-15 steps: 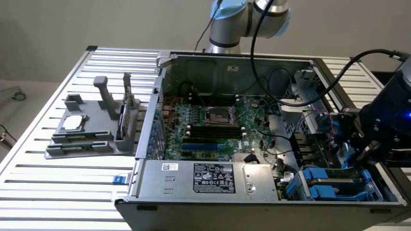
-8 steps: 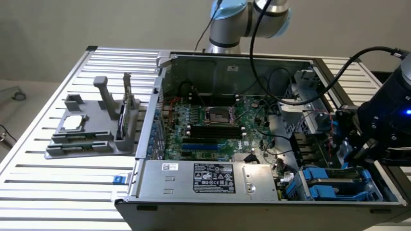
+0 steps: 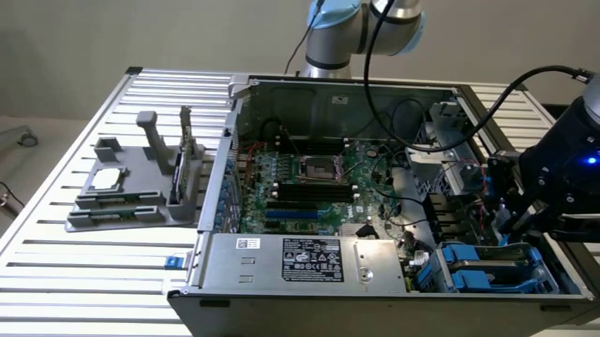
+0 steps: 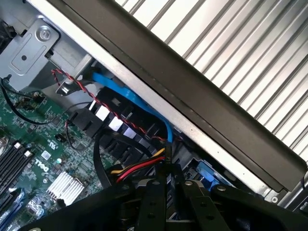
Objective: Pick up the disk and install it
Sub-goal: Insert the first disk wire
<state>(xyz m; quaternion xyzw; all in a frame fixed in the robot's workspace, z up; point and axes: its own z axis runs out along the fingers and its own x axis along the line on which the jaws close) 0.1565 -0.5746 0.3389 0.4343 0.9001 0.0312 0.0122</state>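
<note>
**Open case at centre, holder at nine o'clock**

Read the exterior view as a clock face. The case (image 3: 375,88) lies mid-surface (image 3: 94,281). Inside it, the motherboard (image 3: 310,182) is central, the power supply (image 3: 300,260) is along the six o'clock wall, and the drive bay (image 3: 487,270) fills the five o'clock corner. The hand (image 3: 511,217) hangs at four o'clock, seemingly just above that bay. A holder (image 3: 131,210) at nine o'clock carries a chip (image 3: 106,179) and an upright card (image 3: 178,172).

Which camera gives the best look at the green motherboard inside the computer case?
The exterior view: the motherboard lies almost fully exposed in the open case, socket and slots visible. The wrist view catches one corner of it, partly behind cables.
</note>
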